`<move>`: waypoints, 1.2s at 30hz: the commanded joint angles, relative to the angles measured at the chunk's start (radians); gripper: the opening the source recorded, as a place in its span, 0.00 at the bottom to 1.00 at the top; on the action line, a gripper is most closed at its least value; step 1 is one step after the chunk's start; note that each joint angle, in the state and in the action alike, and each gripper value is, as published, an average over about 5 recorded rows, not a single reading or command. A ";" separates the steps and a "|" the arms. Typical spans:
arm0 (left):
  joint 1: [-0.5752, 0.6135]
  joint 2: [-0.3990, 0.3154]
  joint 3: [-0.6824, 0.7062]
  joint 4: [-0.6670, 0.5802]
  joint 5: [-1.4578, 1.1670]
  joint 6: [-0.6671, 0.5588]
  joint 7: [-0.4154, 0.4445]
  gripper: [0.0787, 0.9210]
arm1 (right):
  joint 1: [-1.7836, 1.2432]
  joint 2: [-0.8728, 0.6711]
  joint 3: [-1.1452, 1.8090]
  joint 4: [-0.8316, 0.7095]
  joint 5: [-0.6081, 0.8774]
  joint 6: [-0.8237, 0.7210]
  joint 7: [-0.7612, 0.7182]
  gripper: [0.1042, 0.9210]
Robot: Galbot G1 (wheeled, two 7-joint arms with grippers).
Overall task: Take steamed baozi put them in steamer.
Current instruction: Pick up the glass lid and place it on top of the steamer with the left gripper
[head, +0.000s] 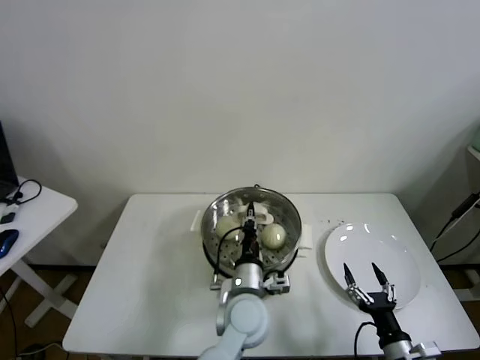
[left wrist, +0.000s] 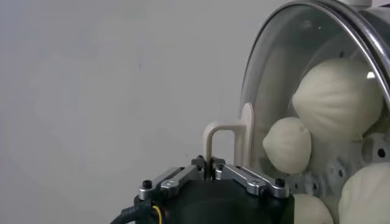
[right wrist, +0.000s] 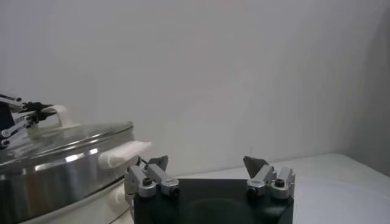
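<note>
The shiny steamer [head: 289, 217] stands mid-table with a glass lid [left wrist: 286, 79] lying over it. Through the glass I see cream-white steamed baozi [left wrist: 338, 97] on the perforated tray, one more [left wrist: 287, 145] beside it and another [left wrist: 365, 195] lower. In the head view two baozi [head: 227, 225] show inside the pot. My left gripper [head: 250, 216] is shut on the lid's white handle [left wrist: 222, 137], above the steamer's middle. My right gripper [head: 361, 268] hangs open and holds nothing over the near part of the white plate [head: 352, 240].
The flat white plate [right wrist: 341, 195] lies right of the steamer [right wrist: 55, 182], whose white side handle [right wrist: 125, 152] sticks out toward it. A small side table [head: 37, 202] with cables stands at far left. The wall is close behind.
</note>
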 commanded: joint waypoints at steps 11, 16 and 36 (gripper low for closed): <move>0.008 0.014 0.001 -0.004 0.013 -0.020 0.007 0.07 | 0.001 0.007 -0.001 -0.001 0.000 0.002 0.001 0.88; 0.006 0.019 0.001 -0.013 0.011 -0.029 0.006 0.09 | 0.003 0.011 -0.003 -0.001 0.001 0.001 0.002 0.88; 0.050 0.138 -0.021 -0.172 -0.052 -0.044 0.016 0.74 | 0.001 0.017 -0.008 0.002 -0.002 0.000 -0.003 0.88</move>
